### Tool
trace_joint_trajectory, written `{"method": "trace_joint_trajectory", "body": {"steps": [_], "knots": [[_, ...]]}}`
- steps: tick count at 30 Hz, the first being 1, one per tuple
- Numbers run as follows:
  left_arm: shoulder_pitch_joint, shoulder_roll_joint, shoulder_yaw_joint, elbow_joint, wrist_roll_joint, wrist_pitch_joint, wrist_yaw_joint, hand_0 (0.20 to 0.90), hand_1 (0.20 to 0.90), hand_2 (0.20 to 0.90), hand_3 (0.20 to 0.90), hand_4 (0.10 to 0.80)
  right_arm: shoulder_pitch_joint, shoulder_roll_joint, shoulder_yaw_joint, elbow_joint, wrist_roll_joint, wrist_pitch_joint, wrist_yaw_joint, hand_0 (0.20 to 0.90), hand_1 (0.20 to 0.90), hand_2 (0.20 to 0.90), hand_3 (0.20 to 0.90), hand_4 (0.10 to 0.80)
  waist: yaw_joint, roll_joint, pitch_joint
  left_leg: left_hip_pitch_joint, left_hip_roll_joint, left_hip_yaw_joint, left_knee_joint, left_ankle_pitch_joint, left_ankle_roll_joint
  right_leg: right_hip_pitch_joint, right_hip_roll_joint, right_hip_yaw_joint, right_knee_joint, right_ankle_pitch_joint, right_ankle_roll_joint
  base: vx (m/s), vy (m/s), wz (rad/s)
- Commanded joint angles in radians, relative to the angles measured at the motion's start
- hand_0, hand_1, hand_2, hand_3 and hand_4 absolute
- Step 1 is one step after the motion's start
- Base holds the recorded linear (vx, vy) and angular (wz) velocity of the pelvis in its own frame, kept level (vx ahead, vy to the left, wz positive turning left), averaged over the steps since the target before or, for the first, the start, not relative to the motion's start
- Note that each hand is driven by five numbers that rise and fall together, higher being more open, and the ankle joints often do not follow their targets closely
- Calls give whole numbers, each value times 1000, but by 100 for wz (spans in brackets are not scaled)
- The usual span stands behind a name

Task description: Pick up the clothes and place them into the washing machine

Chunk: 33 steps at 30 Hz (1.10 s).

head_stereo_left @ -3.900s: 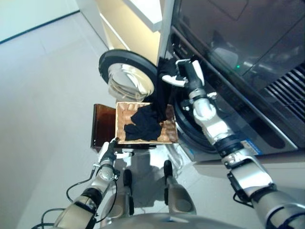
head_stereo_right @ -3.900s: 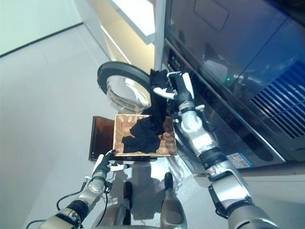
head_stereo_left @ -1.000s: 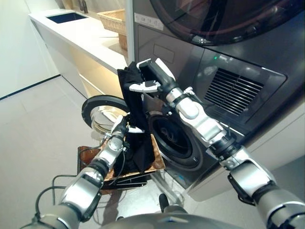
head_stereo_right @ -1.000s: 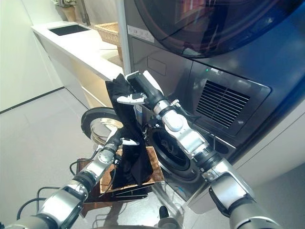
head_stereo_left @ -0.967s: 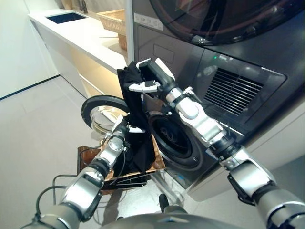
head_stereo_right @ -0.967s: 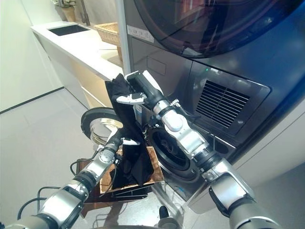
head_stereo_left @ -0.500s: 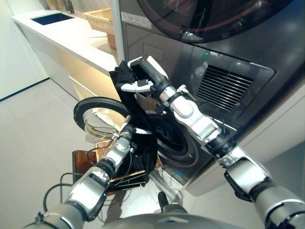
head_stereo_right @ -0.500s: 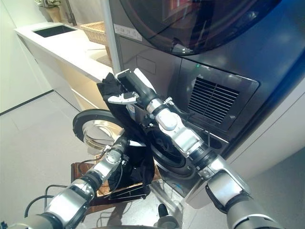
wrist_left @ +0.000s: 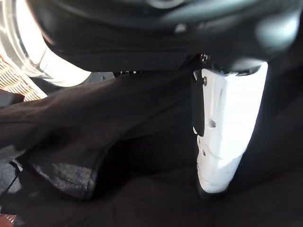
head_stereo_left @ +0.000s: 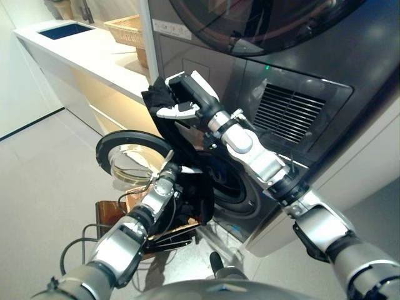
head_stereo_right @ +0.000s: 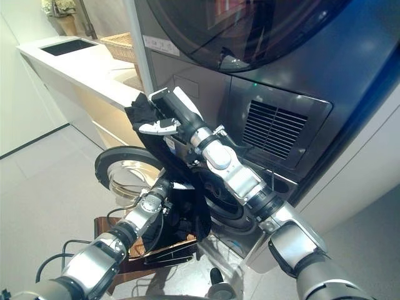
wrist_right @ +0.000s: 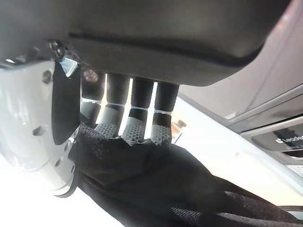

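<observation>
A long black garment (head_stereo_left: pixel 167 125) hangs in front of the washing machine's open drum (head_stereo_left: pixel 236 187). My right hand (head_stereo_left: pixel 187 100) is shut on its top end, held high by the machine's front panel; its fingers (wrist_right: pixel 137 127) curl onto the cloth (wrist_right: pixel 156 184). My left hand (head_stereo_left: pixel 167 182) is lower, at the drum's mouth, with its white-covered thumb (wrist_left: pixel 222 127) pressed on the garment's lower part (head_stereo_left: pixel 197 200), which bunches toward the opening. The wicker basket (head_stereo_left: pixel 182 232) sits below on the dark brown box (head_stereo_left: pixel 105 212), mostly hidden by the cloth.
The round glass door (head_stereo_left: pixel 128 153) stands open to the left of the drum. A white counter (head_stereo_left: pixel 81 53) with another wicker basket (head_stereo_left: pixel 128 28) runs behind it. A vent grille (head_stereo_left: pixel 287 109) is on the machine's front to the right.
The camera has shifted. My right hand has lifted the garment, and my open left hand has moved up and right to its lower part, which still hangs over the basket. My right hand still holds the top end high.
</observation>
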Motion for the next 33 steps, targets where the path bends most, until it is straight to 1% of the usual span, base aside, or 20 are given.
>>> {"method": "trace_joint_trajectory", "body": {"steps": [1,13,17,20,21,22,26,27,29,30,31,32,33], "knots": [[-174,-11,-51,-6,-4,-107,14,200,200,200,200,300,-211,62,-72,-45,-9,-111,-32,200,200,200,200,300,32,7,-66,-75,7,-38,77,-71,-19,6,-25,10,65,-118,36,0,0,0],[-177,1,-41,1,16,-101,22,200,200,200,200,300,-173,42,-106,-56,-13,-114,-36,200,200,200,200,300,40,12,-67,-79,3,-51,78,-71,-18,15,-30,-8,65,-123,34,0,0,0],[-179,20,-33,1,29,-97,24,200,200,200,200,300,-150,28,-123,-71,-12,-115,-35,200,200,200,200,300,44,15,-67,-79,3,-54,77,-70,-19,20,-32,-13,64,-126,34,0,0,0],[-184,38,-21,12,35,-94,26,200,200,200,200,300,-123,14,-133,-105,3,-119,-22,200,200,200,200,300,42,17,-69,-78,3,-55,76,-70,-19,22,-32,-14,63,-126,34,0,0,0],[-188,55,-12,21,42,-91,28,200,200,200,200,300,-99,0,-140,-135,15,-125,-12,200,200,200,200,300,40,20,-70,-78,3,-54,76,-69,-19,22,-33,-15,63,-128,34,0,0,0],[-187,54,-13,21,42,-91,28,200,200,200,200,300,-98,-1,-141,-137,15,-123,-12,200,200,200,200,300,40,20,-70,-78,3,-55,75,-69,-19,23,-33,-15,63,-128,34,0,0,0],[-197,89,6,26,48,-92,25,200,200,200,200,300,-32,-22,-165,-203,64,-138,17,200,200,200,200,300,35,25,-69,-77,3,-54,75,-69,-20,23,-34,-18,63,-128,35,-2,-2,1],[-201,107,17,24,54,-93,22,200,200,200,200,300,16,-37,-180,-242,96,-144,42,200,200,200,200,300,32,27,-68,-77,3,-52,75,-68,-21,22,-34,-19,64,-129,36,0,0,0],[-201,114,23,23,58,-94,20,200,200,200,200,300,45,-48,-191,-266,109,-145,57,200,200,200,200,300,31,28,-68,-77,3,-53,75,-67,-21,22,-34,-20,63,-128,36,-2,-5,5],[-204,136,39,11,65,-95,14,200,200,200,200,300,112,-80,-215,-315,148,-146,103,200,200,200,200,300,28,29,-66,-79,2,-53,76,-67,-22,20,-34,-22,65,-129,37,0,0,0],[-203,136,39,10,65,-95,14,200,200,200,200,300,114,-81,-217,-317,148,-144,103,200,200,200,200,300,28,29,-67,-79,2,-54,76,-67,-22,20,-34,-22,65,-129,37,0,0,0],[-204,150,44,2,71,-97,10,200,200,200,200,300,156,-97,-228,-340,171,-145,122,200,200,200,200,300,26,30,-65,-80,2,-56,76,-66,-22,20,-35,-23,65,-129,37,0,0,0],[-205,179,56,-8,82,-100,2,200,200,200,200,300,241,-143,-277,-389,197,-147,152,200,200,200,200,300,22,31,-62,-82,2,-58,76,-65,-23,19,-35,-26,66,-131,37,-3,-5,5]]}}
